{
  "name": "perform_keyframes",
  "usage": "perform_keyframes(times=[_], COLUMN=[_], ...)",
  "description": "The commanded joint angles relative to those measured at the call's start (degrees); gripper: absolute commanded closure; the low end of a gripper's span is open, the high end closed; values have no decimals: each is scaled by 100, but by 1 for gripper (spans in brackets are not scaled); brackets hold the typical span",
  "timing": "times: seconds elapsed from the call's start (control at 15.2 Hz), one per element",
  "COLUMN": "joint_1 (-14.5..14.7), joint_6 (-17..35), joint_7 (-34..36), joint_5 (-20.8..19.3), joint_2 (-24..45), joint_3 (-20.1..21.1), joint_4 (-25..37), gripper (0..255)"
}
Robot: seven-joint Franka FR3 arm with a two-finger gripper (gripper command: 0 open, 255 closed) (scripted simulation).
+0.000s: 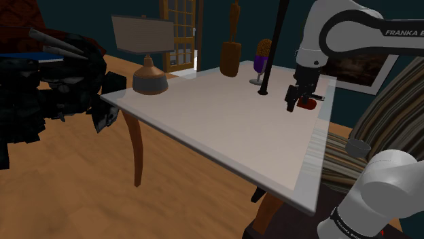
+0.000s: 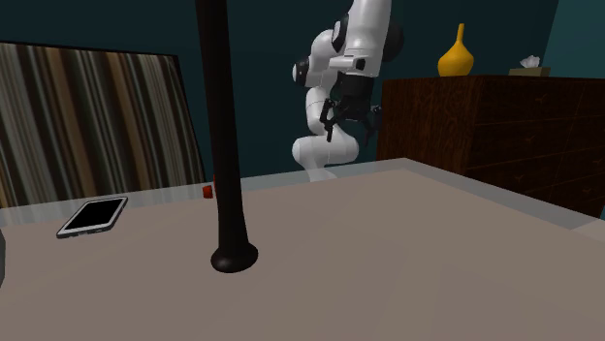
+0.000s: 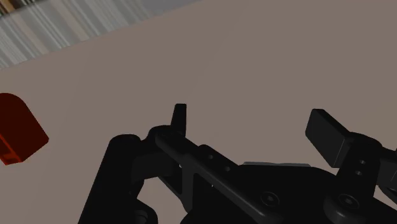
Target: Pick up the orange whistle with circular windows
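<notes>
1. The gripper (image 3: pixel 254 126) is hanging above the table (image 1: pixel 224 122) with its fingers standing wide apart. Nothing is lying between them and nothing is being held.
2. The whistle (image 3: pixel 18 132), which is looking dark red-orange here, is lying on the table off to one side of the fingers, not under them. In the shoulder view it is sitting near the table's far right edge, just beside the gripper.
3. I am judging that the approach is not yet finished, because the hand is needing a sideways shift before it is going down.
4. If it is descending from this place, the fingers are likely closing on bare table — or one finger is striking the whistle and pushing it away.
5. The whistle is lying close to the edge, so such a push is possibly sending it off the table.
6. Its end is looking rounded; fingers that are catching only that end are risking a slip.
7. The black pole (image 1: pixel 272 47) is standing near, and a wide swing of the arm is possibly hitting it.
</notes>
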Motion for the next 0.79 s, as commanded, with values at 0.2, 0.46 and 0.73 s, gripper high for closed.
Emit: perform_keyframes(times=[0.2,0.46,0.73], joint_1=[-128,-283,-391], joint_6=[148,363,584], joint_7=[-480,-1118,-1755], joint_5=[-211,-446,-605], joint_2=[130,426,853], joint_3=[-442,-1019,-1593], joint_4=[31,178,445], gripper=[0,0,0])
